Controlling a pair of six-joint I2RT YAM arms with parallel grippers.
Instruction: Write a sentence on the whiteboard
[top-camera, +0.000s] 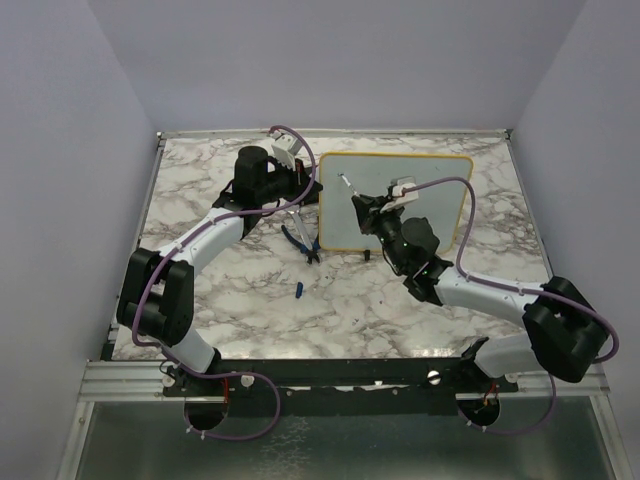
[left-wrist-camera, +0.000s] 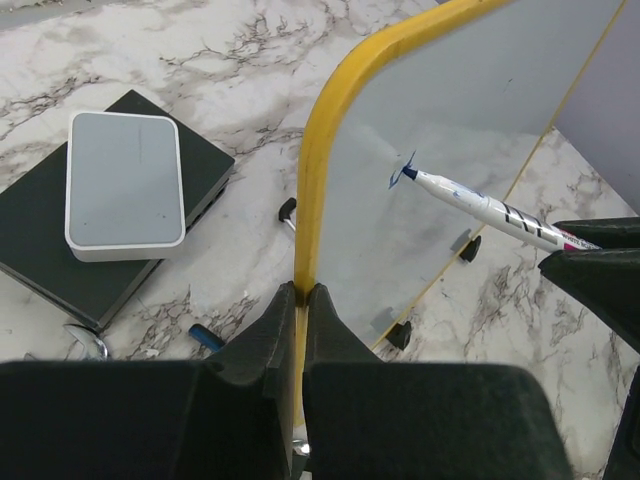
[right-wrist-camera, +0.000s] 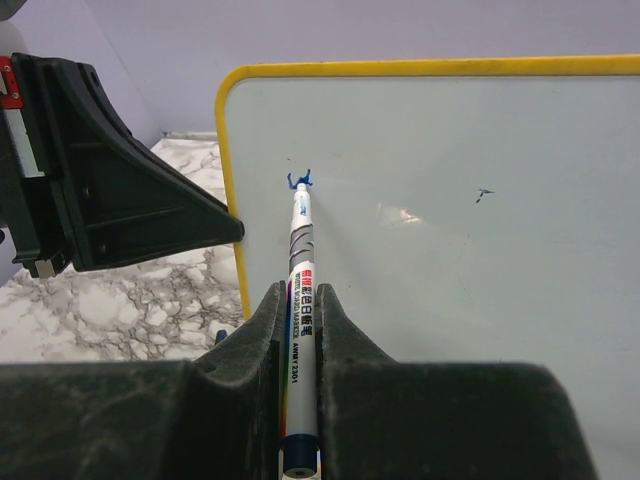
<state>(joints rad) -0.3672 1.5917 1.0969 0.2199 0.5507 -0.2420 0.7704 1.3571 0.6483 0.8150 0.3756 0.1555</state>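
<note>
Standing up on the marble table (top-camera: 250, 305), the whiteboard (right-wrist-camera: 450, 250) is clamped at its yellow frame by the left gripper (left-wrist-camera: 302, 296). The right gripper (right-wrist-camera: 300, 300) grips a marker (right-wrist-camera: 301, 250), whose tip is at a small blue mark (right-wrist-camera: 298, 180) on the board.

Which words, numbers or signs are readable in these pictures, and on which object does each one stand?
"2301" (probably): printed along the marker barrel, after letters too blurred to read; the characters above it are too small to read.
Blue scribble on the whiteboard at the marker tip: not a legible letter.
Grey box: no text visible.
</note>
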